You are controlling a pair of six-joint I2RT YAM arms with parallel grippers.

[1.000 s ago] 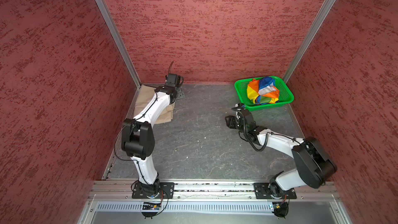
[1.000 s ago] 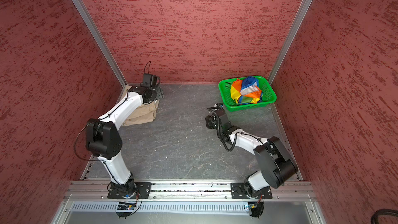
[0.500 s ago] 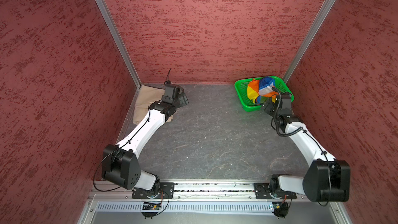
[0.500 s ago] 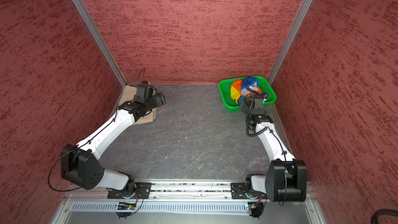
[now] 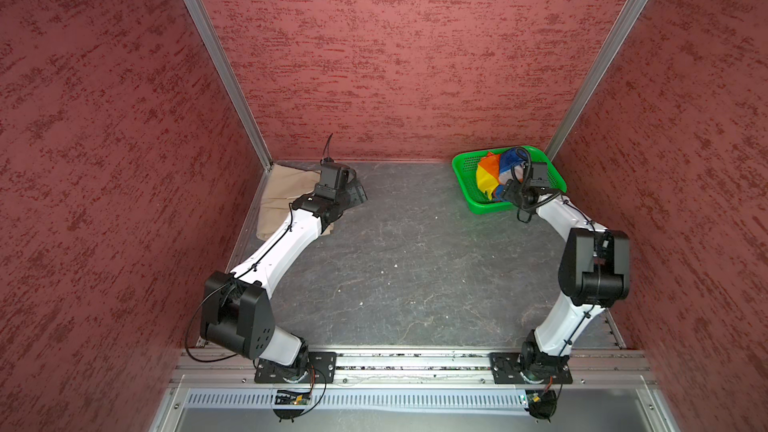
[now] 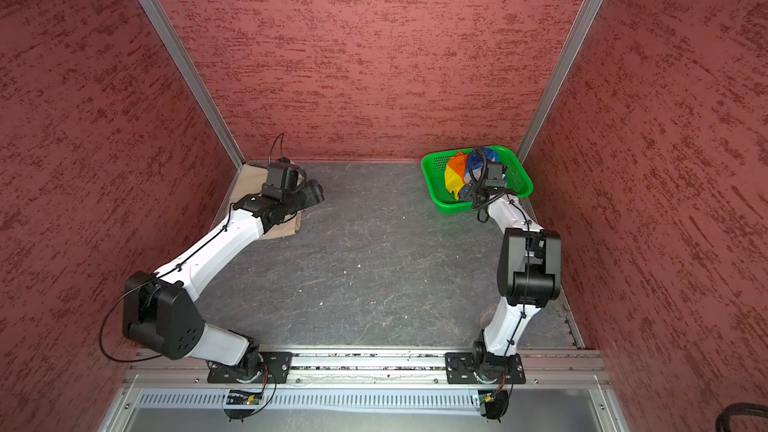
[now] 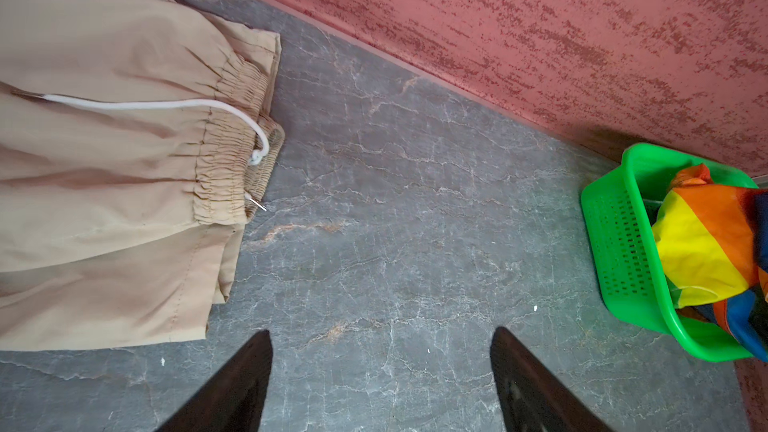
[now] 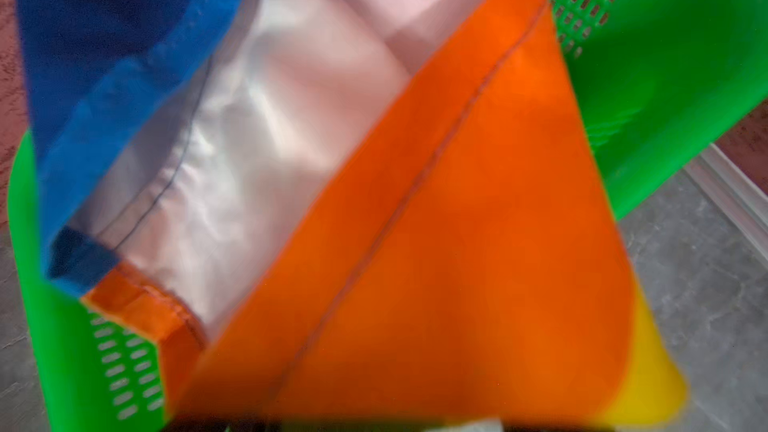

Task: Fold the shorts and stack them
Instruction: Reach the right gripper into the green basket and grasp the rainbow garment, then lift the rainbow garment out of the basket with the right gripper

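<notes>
While the rainbow-striped shorts (image 5: 490,172) lie crumpled in the green basket (image 5: 464,180) at the far right corner of the bench, your right gripper (image 5: 508,192) is pushed into them; its jaws are not yet closed on cloth. This shiny fabric may slip out, or the light basket may rise together with it. The beige shorts (image 7: 104,160) lie folded at the far left corner, with your left gripper (image 7: 381,338) beside them, jaws apart and empty.

A dark grey, marble-veined desk (image 5: 415,268) carries a pair of plain beige cotton shorts (image 5: 282,189), lying flat in its far left corner, and a green perforated plastic basket (image 5: 490,206) in the far right corner. Small white specks (image 5: 394,265) dot the middle.
</notes>
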